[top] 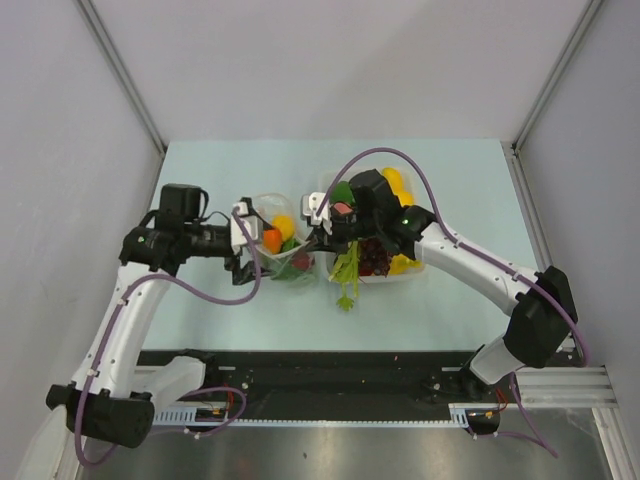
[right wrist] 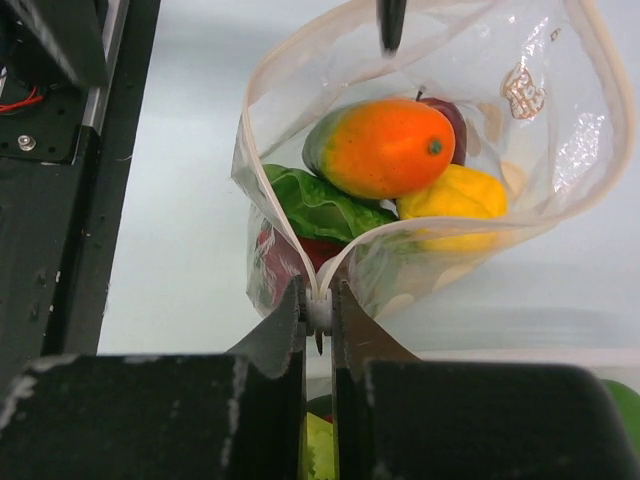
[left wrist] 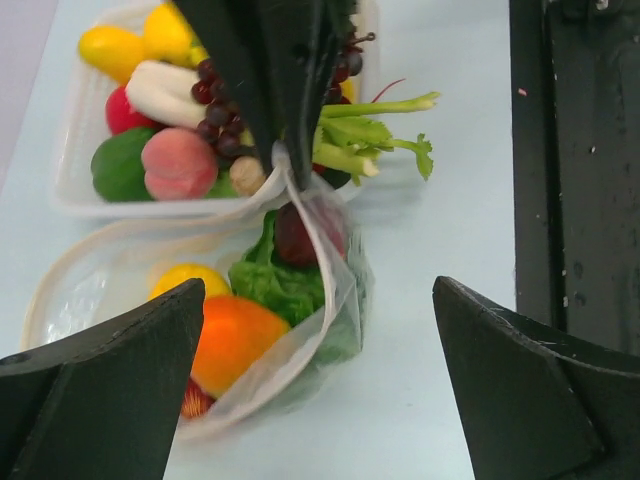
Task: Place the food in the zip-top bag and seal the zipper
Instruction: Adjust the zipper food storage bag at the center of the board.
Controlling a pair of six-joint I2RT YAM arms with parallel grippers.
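So the way we read it, the right fingers (right wrist: 285, 335) are clamped tight on one end of the zipper (right wrist: 450, 226), right at the corner where the two strips meet. That pins the bag (right wrist: 560, 130) so it can't slide around on the tabletop (top: 450, 180). The left fingers (left wrist: 110, 390) sit at the opposite end, spread wide apart with the bag's mouth between them. A dark tip shows at the far rim in the right wrist view, but we can't tell if it's actually touching the plastic. Our guess is that side is lining up to pinch the seal.

The bag itself lies on the tabletop just beside the white tray (left wrist: 70, 160), between the two arms. It's clear floppy plastic with faint white dots, and the mouth gapes in a big loop. The zipper isn't pressed shut anywhere except at the pinched corner.

Inside we can see an orange fruit (right wrist: 385, 148), a yellow fruit (right wrist: 455, 195), some lettuce (right wrist: 315, 205) and a dark red fruit (left wrist: 295, 235). Plenty is left in the tray: grapes (left wrist: 215, 110), a peach (left wrist: 178, 165), and a green stalk (left wrist: 370, 135) poking out over the edge. But by our reckoning filling is done, sealing under way.
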